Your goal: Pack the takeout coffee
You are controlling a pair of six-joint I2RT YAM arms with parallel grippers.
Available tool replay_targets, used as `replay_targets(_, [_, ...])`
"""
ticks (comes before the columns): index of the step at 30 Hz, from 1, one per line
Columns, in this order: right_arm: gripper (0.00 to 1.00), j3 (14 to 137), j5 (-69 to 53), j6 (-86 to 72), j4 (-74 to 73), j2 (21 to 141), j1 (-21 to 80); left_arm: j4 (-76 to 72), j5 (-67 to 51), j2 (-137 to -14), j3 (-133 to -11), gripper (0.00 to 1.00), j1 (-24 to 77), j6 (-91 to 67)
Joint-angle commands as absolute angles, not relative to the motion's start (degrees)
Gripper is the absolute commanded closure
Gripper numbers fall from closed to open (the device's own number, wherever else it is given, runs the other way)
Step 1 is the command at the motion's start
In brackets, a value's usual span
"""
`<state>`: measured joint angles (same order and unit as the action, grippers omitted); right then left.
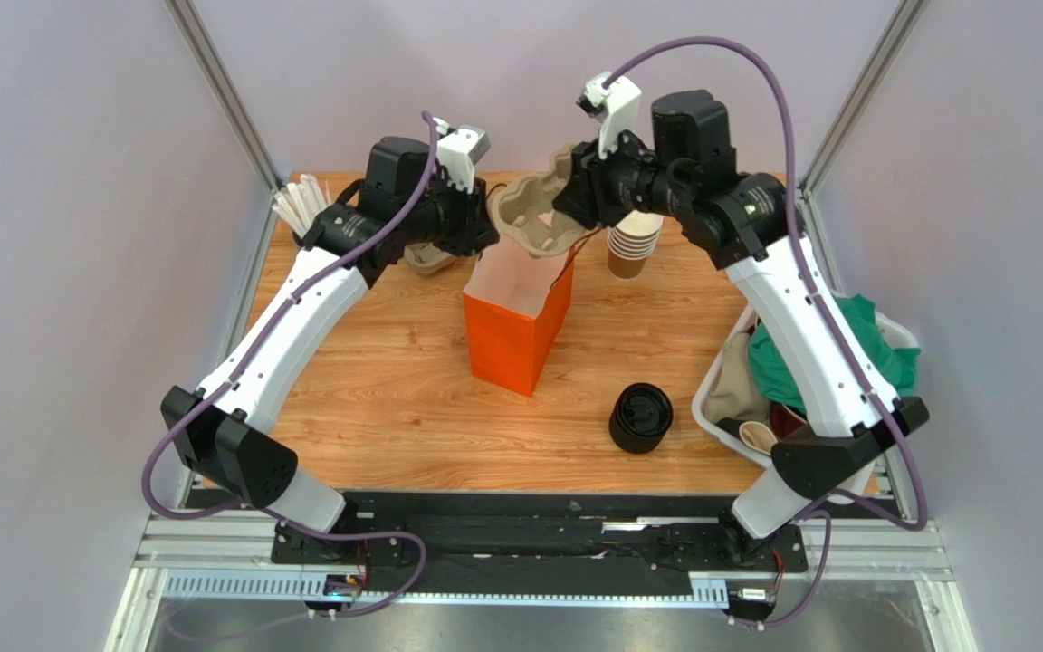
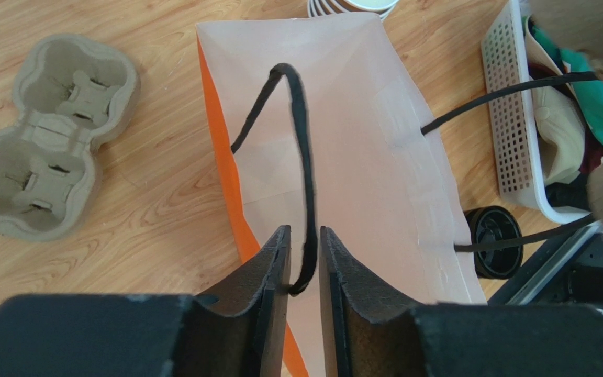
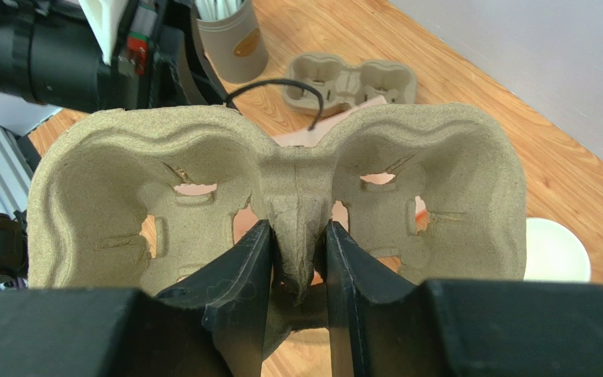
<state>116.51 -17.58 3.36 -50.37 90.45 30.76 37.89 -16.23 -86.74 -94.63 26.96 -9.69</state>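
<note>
Centrally on the wooden table (image 1: 391, 394), an open orange paper bag (image 1: 520, 326) is seen standing upright, its pale inside exposed.

- A white slotted basket (image 1: 707, 405) is set at the table's right edge; a green cloth (image 1: 867, 347) and other items are heaped in it.
- A pulp two-cup carrier (image 3: 297, 169) is held in the air above the bag's far rim. Its middle ridge is clamped between the jaws of the right gripper (image 3: 298, 228).
- A second carrier (image 2: 49, 133) is laid flat on the table, left of the bag and apart from it.
- A stack of lidless brown cups (image 1: 633, 245) is placed behind the bag, to its right.
- A pile of black lids (image 1: 641, 417) is set between bag and basket.
- A grey holder of white straws (image 1: 299, 207) is noted at the far left corner.
- The left gripper (image 2: 305, 232) is positioned over the bag's far left rim. Its jaws are parted by a narrow gap, and the black cord handle (image 2: 301, 157) is threaded through it; no pinch on the cord is seen.
- The lidded coffee cup cannot be made out with certainty in any view, so its place cannot be told.
</note>
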Motion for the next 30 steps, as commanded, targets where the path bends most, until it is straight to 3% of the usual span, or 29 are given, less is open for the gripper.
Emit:
replay_targets(1, [0.68,124.0,-16.6,4.9,-50.7,93.6,32.2,36.5,-17.8,-84.9,-94.9,0.69,26.5,-8.0])
replay_targets(5, [0.67,126.5,-14.9,6.5,-51.7,95.7,32.9,35.9,-18.7,-84.7,-96.6,0.53,25.1,-8.2])
replay_targets(10, [0.68,126.2,-13.6,9.7,-53.3,98.3,33.7,33.8,-20.2,-83.5,-96.2,0.41,21.8,-9.3])
replay_targets(26, [0.67,130.6,-6.8,21.9,-60.4,106.6,38.1,29.7,-23.8,-83.1,-93.6,0.39,20.2,-9.5])
replay_targets(30, [0.67,130.6,-4.8,23.5,-60.2,107.6,38.8,29.4,-23.6,-83.1,-93.5,0.43,20.2,-9.8])
